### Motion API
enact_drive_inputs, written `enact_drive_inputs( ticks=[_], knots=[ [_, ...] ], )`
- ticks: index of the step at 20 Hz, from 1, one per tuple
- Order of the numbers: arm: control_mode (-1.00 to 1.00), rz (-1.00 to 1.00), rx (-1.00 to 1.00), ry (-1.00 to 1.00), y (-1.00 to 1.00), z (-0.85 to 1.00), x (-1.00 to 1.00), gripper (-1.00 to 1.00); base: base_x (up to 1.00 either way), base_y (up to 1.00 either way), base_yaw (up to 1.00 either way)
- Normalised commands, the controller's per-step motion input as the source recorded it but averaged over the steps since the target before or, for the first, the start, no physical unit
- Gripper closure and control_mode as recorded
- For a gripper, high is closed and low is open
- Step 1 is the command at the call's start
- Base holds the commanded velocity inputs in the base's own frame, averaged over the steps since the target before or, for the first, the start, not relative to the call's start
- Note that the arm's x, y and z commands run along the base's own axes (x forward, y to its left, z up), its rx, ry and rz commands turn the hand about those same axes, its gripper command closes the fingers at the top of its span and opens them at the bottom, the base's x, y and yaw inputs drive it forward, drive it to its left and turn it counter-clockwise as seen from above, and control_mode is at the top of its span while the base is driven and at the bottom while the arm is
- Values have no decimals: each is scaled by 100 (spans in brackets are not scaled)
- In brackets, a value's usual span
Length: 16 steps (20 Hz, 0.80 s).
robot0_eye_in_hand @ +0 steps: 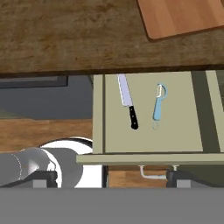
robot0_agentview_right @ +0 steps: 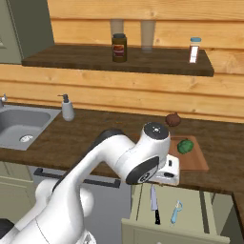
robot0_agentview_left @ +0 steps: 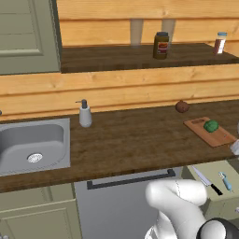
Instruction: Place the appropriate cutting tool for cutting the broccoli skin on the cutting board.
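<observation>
Silver-bladed black-handled knife [robot0_eye_in_hand: 127, 101], pale blue peeler [robot0_eye_in_hand: 159, 103]

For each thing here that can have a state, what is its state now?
drawer: pulled open under the counter
knife: lying flat in the drawer, not held
peeler: lying in the drawer, beside the knife
cutting board: flat on the counter
broccoli: on the board
hand: open, empty

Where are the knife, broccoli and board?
knife [robot0_eye_in_hand: 127, 103]: hand view, blade near the handle.
broccoli [robot0_agentview_left: 211, 125]: left base view, middle of the head.
board [robot0_agentview_left: 200, 127]: left base view, bare wood left of the broccoli.
</observation>
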Motion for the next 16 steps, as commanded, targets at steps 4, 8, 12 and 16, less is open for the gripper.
enact_drive_inputs(
  ticks=[4, 8, 12, 16],
  knots=[
    [-100, 0, 0, 1, -27, -51, -13, -100, 0, 0, 0],
    [-100, 0, 0, 8, -23, -61, -1, -100, 0, 0, 0],
    [-100, 0, 0, 12, -14, -64, 0, -100, 0, 0, 0],
    [-100, 0, 0, 17, -3, -57, 0, -100, 0, 0, 0]
  ],
)
